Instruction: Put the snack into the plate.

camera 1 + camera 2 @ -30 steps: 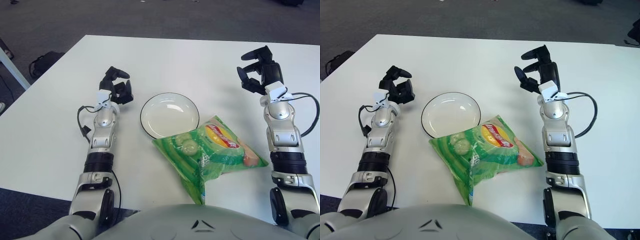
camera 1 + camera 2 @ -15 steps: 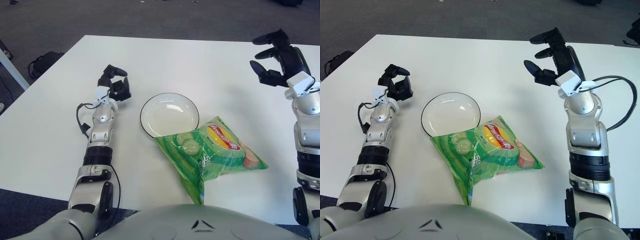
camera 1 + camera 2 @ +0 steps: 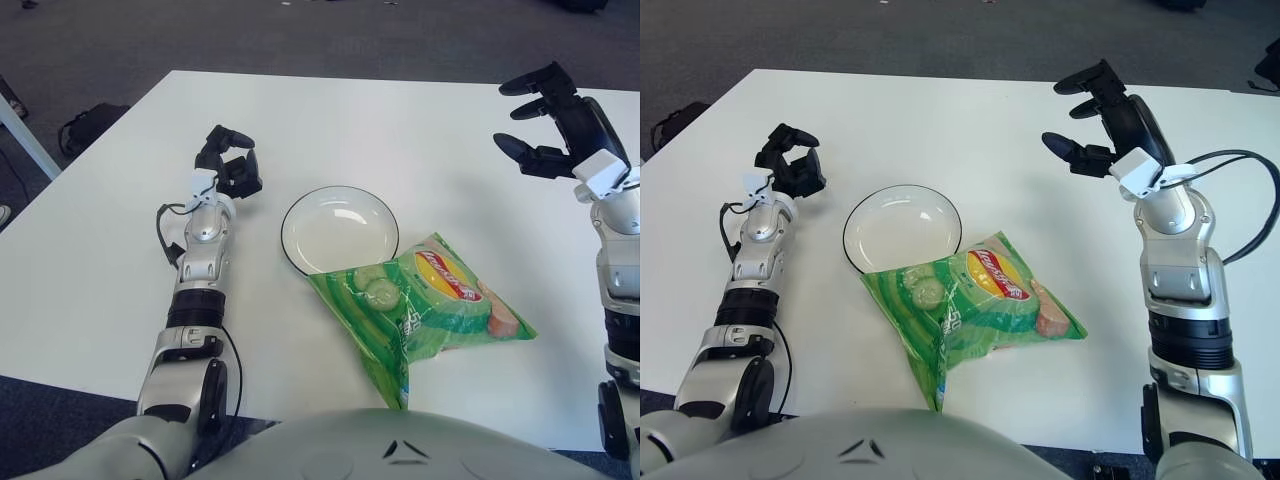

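The green snack bag (image 3: 975, 305) is lying on the table (image 3: 970, 130), touching the plate (image 3: 902, 228) at its 5 o'clock edge, and the open, empty right hand (image 3: 1095, 120) is hanging at the bag's 1 o'clock.

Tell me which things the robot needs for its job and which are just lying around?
Needed:
- green crinkly plastic snack bag
- round white plate with dark rim
- right hand, raised, open

Just there:
- white table
- left hand, left of the plate

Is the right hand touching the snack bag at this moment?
Apart. The right eye view shows the right hand with fingers spread, bare table between it and the snack bag.
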Robot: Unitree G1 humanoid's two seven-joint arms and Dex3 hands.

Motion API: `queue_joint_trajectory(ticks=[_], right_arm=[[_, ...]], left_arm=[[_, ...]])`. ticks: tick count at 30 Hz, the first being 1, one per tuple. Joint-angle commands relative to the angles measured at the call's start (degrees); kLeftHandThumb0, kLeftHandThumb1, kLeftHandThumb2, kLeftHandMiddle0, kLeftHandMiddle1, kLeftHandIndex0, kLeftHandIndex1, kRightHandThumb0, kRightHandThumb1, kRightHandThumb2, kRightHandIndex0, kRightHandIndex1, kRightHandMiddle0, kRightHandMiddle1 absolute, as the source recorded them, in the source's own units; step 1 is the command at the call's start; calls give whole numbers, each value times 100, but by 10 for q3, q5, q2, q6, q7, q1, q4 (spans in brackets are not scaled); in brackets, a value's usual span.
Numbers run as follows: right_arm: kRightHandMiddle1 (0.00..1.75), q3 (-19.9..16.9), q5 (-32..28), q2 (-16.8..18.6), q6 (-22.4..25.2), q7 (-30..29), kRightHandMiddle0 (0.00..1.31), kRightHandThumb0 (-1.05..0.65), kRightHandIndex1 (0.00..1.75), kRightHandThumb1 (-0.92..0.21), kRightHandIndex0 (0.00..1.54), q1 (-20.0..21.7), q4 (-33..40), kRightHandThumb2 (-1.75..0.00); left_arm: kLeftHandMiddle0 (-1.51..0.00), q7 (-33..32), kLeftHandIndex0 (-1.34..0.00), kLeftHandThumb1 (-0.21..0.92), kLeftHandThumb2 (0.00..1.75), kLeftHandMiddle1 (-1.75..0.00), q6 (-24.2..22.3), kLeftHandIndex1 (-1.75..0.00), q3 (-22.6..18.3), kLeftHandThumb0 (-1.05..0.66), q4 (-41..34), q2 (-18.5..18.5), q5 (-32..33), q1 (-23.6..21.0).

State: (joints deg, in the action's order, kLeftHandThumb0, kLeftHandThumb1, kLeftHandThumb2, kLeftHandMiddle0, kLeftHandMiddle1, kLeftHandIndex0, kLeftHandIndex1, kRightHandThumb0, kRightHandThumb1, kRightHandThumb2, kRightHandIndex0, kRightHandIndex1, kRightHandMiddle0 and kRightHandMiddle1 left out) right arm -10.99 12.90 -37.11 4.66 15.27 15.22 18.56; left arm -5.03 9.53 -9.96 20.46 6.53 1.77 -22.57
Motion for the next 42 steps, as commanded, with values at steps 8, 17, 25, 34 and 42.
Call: queue_joint_trajectory(ticks=[8,17,25,34,42], right_arm=[[102,-30,-10,-54,17,85,0,-94,98,-92,12,-54,91,-53],[93,-42,12,-69,-69,90,0,-86,91,-92,14,-104,102,-43],[88,-69,-50,-119,-111,179,0,-89,96,-92,6,-132,125,-51],[70,-35,-16,-144,-292,171,0,-91,73,-92,0,-86,38,-59],[31,-93,-15,-142,-539,124,0,-89,28,-92,0,-123,-78,-62]], left_arm=[[-113,1,-48,48,111,-175,2,-175,-4,-43,-7,2,5,-1],[-114,1,-49,48,111,-175,-3,-175,-4,-43,-7,2,4,-3],[-114,-1,-49,48,111,-175,-3,-175,-2,-43,-10,1,1,-1],[-114,-2,-49,47,112,-175,-2,-175,-1,-43,-14,0,0,1],[-116,-4,-50,46,113,-175,-1,-175,0,-43,-16,-4,-1,6]])
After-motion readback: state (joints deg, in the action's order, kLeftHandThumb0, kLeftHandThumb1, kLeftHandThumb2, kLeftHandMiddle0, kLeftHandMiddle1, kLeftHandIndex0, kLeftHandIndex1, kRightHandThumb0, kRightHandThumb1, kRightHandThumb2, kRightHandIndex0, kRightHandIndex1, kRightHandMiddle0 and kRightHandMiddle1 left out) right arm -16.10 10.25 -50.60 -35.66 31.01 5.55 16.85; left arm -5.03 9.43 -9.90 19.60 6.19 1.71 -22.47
